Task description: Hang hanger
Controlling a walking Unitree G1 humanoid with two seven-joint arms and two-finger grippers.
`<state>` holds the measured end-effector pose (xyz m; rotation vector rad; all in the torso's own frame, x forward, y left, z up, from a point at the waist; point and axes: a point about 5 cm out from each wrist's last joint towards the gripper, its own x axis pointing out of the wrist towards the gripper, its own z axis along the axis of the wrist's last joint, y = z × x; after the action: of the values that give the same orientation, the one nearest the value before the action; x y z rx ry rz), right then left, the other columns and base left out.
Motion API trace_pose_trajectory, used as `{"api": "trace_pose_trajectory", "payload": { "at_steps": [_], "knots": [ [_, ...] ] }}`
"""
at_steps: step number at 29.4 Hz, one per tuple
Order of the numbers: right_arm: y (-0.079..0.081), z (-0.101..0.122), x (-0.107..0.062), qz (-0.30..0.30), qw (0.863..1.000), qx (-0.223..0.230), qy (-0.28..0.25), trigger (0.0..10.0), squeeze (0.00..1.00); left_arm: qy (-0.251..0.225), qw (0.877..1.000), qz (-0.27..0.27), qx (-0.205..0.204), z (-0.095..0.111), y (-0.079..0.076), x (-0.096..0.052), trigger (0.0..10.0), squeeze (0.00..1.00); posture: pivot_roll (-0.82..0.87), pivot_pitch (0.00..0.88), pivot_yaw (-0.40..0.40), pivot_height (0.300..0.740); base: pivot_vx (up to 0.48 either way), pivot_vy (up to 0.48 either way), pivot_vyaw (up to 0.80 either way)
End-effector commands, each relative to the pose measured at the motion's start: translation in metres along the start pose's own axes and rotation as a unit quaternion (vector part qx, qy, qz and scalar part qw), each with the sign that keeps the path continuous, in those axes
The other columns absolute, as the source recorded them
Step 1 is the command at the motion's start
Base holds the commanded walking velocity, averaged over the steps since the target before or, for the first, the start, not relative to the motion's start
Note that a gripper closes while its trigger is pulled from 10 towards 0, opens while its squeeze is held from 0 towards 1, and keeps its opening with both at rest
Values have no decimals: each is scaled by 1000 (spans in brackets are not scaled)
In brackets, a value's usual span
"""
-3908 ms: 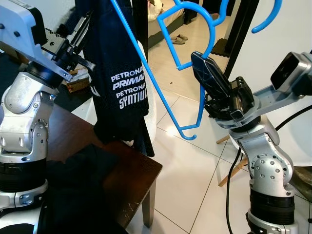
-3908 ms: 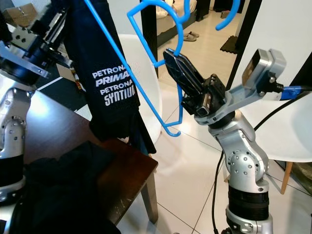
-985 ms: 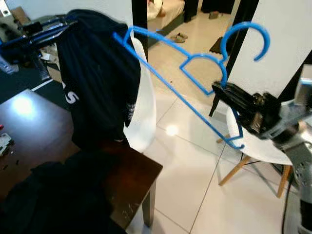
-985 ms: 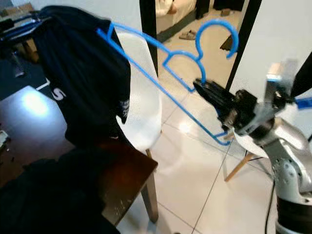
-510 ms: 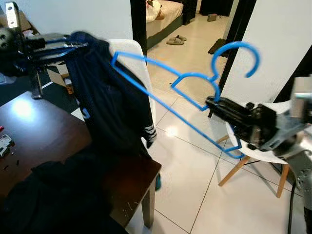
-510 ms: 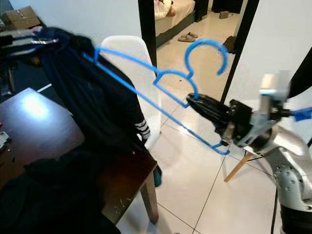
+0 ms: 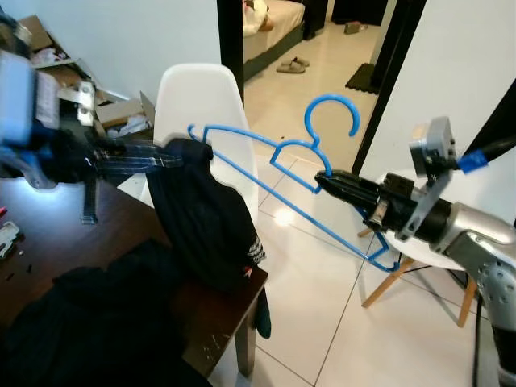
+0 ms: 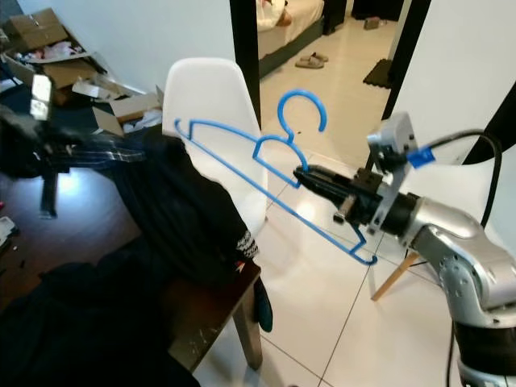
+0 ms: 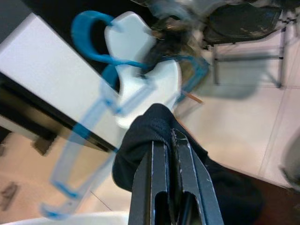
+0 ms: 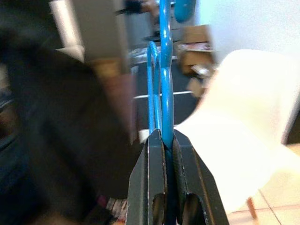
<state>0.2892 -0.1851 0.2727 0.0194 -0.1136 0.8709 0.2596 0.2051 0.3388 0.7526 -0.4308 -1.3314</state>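
- White floor tiles (image 7: 306,322) run back through a dark-framed doorway to a bed (image 7: 270,20) and a pair of slippers (image 7: 292,65); cardboard boxes (image 8: 48,48) clutter the floor by the white wall.
- Dark wooden counter (image 7: 218,310) fills the near left, with a heap of black cloth (image 7: 89,330) lying on it.
- White chair (image 7: 205,113) stands just behind the counter's corner; a second white chair (image 7: 419,258) with wooden legs sits under the right arm.
- Blue hanger (image 7: 266,153) hangs in the air between the two arms, tilted, its hook (image 7: 330,117) up, one end at the dark garment and the other low by the right arm.
- Right tool (image 7: 322,181) is pinched tight on the hanger just below the hook; the right wrist view shows the fingers (image 10: 152,187) closed on the blue plastic, seen edge-on.
- Left tool (image 9: 169,140) is reached out over the counter, blurred in the head views, clamped narrow on the dark garment (image 7: 205,226), which droops from it onto the counter's corner.
- Left wrist view adds the garment's fold bunched at the fingertips, with the hanger (image 9: 93,93) blurred beyond it.
- Right wrist view adds the white chair (image 10: 243,117) and boxes past the hanger.
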Motion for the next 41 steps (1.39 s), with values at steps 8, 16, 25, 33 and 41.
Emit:
{"api": "trace_pose_trajectory", "payload": {
  "at_steps": [8, 16, 25, 33, 41],
  "knots": [
    [-24, 9, -3, -89, 992, 47, -72, 10000, 0, 42, 999, 11, 4, -20, -12, 10, 0, 0, 11, 108, 22, 740, 0, 0, 0],
    [-30, 28, -10, -128, 978, 19, -162, 10000, 0, 84, 959, 265, 54, -31, 32, -15, 6039, 0, 14, 111, 26, 740, 0, 0, 0],
    [-31, -4, 13, -174, 951, 153, -205, 10000, 0, -144, 885, 440, -55, -24, 39, 10, 10000, 0, 20, 109, 23, 740, 0, 0, -174],
    [-17, -14, 27, -137, 947, 189, -221, 10000, 0, -216, 873, 434, -52, -6, 48, 10, 10000, 0, 22, 107, 26, 740, 0, 0, -786],
    [-28, -38, 26, -213, 942, 184, -181, 10000, 0, -229, 921, 310, -61, 0, 31, 48, 10000, 0, 22, 101, 37, 740, 0, 0, -788]
  ]
}}
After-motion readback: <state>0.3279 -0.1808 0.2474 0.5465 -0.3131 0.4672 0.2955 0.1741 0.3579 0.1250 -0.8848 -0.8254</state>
